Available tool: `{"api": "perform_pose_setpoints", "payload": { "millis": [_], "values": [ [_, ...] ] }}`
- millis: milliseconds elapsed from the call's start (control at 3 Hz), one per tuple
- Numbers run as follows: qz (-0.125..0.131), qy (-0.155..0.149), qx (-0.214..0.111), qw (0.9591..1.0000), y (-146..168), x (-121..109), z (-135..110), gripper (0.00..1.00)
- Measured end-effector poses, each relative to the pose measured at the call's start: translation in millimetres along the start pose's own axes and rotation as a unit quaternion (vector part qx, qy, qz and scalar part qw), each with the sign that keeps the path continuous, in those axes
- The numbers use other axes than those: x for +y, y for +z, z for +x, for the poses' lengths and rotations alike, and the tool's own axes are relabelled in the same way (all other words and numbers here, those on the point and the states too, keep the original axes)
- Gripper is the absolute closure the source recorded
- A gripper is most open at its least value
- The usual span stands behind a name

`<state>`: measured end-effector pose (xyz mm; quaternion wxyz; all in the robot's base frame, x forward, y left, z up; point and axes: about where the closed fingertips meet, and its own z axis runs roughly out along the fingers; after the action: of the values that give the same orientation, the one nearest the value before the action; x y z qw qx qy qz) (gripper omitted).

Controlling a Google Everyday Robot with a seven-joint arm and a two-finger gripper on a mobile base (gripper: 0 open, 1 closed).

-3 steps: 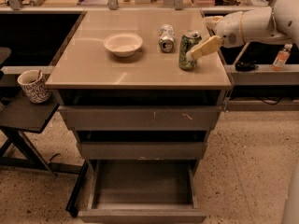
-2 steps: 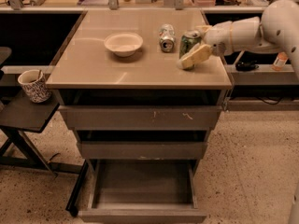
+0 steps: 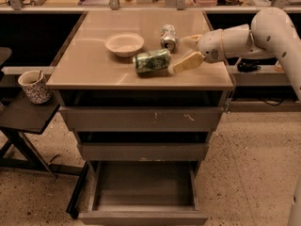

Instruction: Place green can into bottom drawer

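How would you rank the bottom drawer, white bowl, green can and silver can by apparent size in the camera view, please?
bottom drawer
white bowl and green can, about alike
silver can, though it sits farther back
The pincer hovers just right of the green can.

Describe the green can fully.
The green can is a metal-looking drink can, green with pale swirly markings. It lies on its side on the cabinet top, just in front of the bowl and the silver can. The gripper, jaws apart, is at its right end, the lower jaw at or against it.
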<state>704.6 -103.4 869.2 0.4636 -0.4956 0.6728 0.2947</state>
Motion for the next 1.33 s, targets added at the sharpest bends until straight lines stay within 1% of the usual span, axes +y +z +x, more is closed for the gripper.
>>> {"api": "perform_pose_setpoints", "payload": {
  "millis": [333, 667, 1000, 1333],
  "values": [
    [0.0, 0.0, 0.0, 1.0, 0.1, 0.0, 0.0, 0.42],
    [0.0, 0.0, 0.0, 1.0, 0.1, 0.0, 0.0, 0.39],
    [0.0, 0.0, 0.0, 1.0, 0.1, 0.0, 0.0, 0.16],
    [0.0, 0.0, 0.0, 1.0, 0.3, 0.1, 0.0, 0.0]
  ]
}}
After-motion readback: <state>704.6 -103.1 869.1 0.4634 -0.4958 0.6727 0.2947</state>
